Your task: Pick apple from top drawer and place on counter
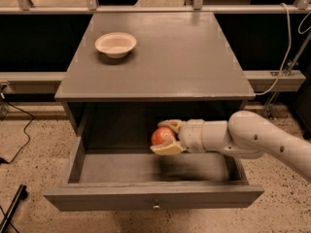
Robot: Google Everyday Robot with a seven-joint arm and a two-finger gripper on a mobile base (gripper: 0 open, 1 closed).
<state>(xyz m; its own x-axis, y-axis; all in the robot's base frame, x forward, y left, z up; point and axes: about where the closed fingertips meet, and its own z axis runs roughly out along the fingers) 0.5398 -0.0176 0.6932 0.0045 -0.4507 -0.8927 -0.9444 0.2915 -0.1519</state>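
The top drawer (pixel 97 197) is pulled open below the grey counter (pixel 165 62). The red-orange apple (pixel 163 135) is inside the drawer, near its middle and toward the back. My gripper (pixel 158 137) reaches in from the right and is shut on the apple, one cream finger above it and one below. The apple hangs a little above the drawer floor, with its shadow beneath it. My white arm (pixel 252 140) crosses the drawer's right side.
A cream-white bowl (pixel 115 44) sits on the counter's back left. The drawer's small metal knob (pixel 156 207) is at the front centre. Cables lie on the speckled floor at left, and a railing runs behind the cabinet.
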